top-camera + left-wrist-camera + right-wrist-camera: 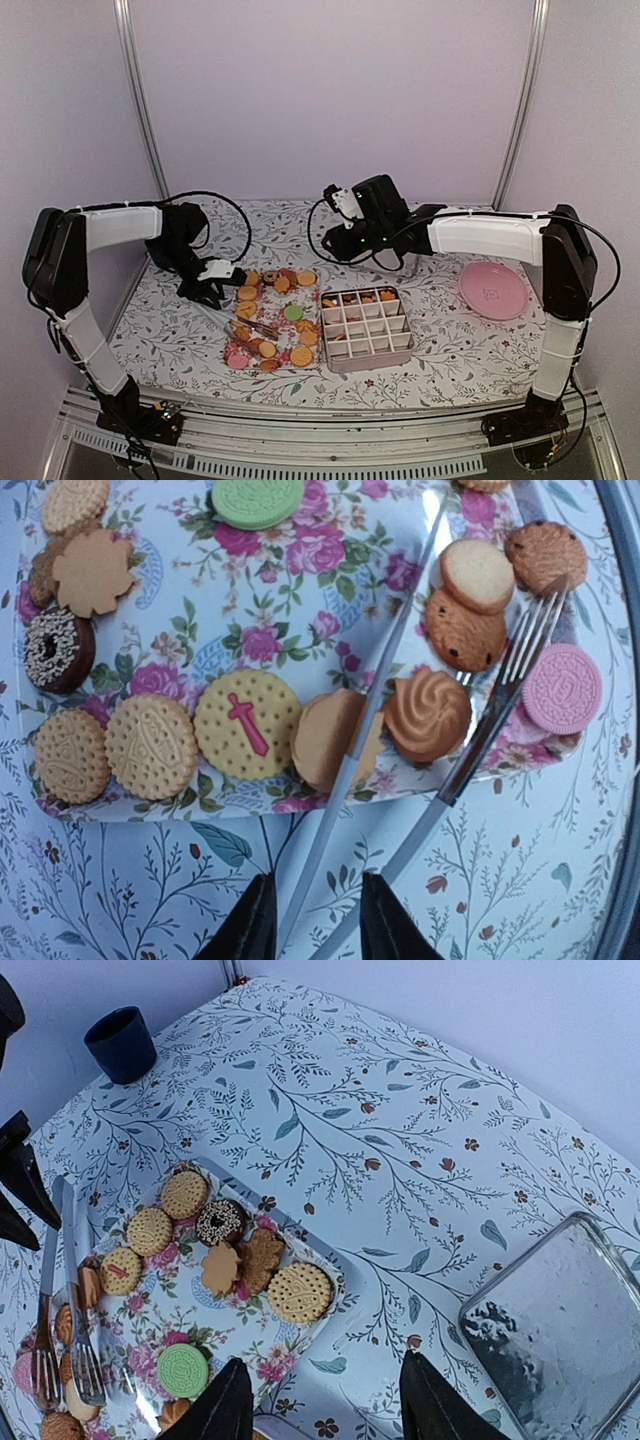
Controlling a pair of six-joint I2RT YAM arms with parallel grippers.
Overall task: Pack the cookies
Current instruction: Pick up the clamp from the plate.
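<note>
Many cookies [247, 725]: small flat round biscuits, mostly tan, laid flat on rose-patterned rectangular tray [300, 590]; round, so no long axis or heading.
Left gripper [320, 925]: nearer arm, just off tray edge, cookies straight ahead; narrowly parted around two metal utensil handles [350, 770]; grip cannot be told.
Right gripper [325, 1410]: raised over tray corner, spread, empty.

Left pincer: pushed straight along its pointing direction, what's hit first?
Likely the two utensil handles that run out between the left pincer's fingers, then the floral tray's near rim. Its height above the handles is unclear.
</note>
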